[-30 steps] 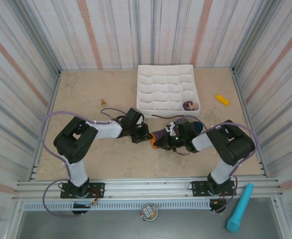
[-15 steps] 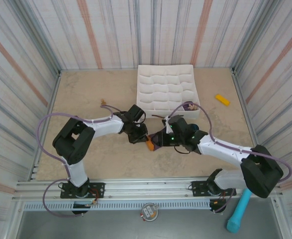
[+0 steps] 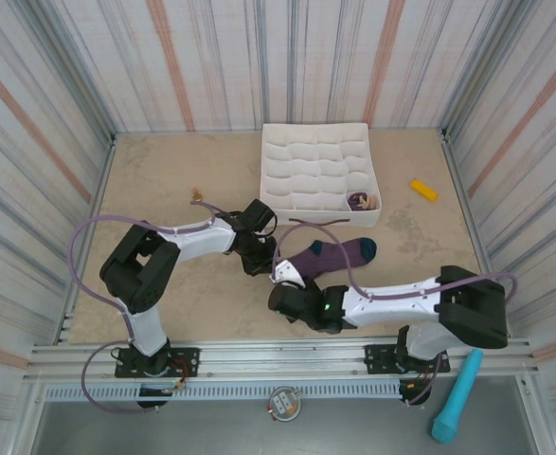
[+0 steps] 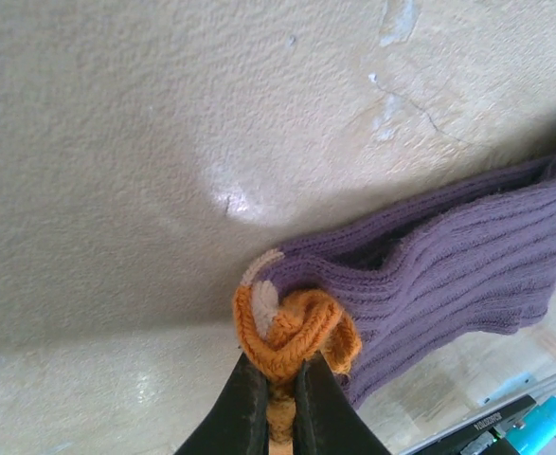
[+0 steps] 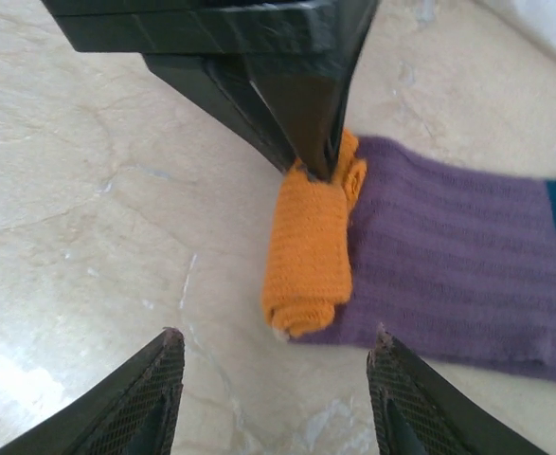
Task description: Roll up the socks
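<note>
1 sock [image 3: 330, 256] lies flat on the worktop [image 3: 188, 282], just in front of the tray [image 3: 266, 180]. It runs from a teal end at the right to an orange cuff [image 5: 306, 251] at the left. The cuff is curled into a short, tight roll. The purple ribbed length behind it is unrolled and flat.

The left claw [image 4: 282, 365] is pressed together on the roll, pinching a fold of orange knit between its 2 dark fingers, tips down near the worktop. It grips the end of the roll that points away from the right claw [image 5: 276, 334].

The right claw sits low on the near side of the cuff, facing it. Its 2 fingers are spread wide with bare worktop between them. It touches nothing, and the roll lies just beyond its fingertips.

From above, the left arm stretches rightward and the right arm stretches leftward along the near part of the worktop. The 2 claws flank the cuff from opposite sides.

A small purple bundle [image 3: 360, 200] sits in the tray's near-right compartment; I cannot tell at this size whether it is the other sock. A thin dark strand [image 3: 315, 221] lies along the tray's near wall. A yellow block [image 3: 423, 190] lies on the worktop right of the tray, well apart from the sock. A teal cylinder [image 3: 457, 393] lies off the worktop, beside the right arm's base.
</note>
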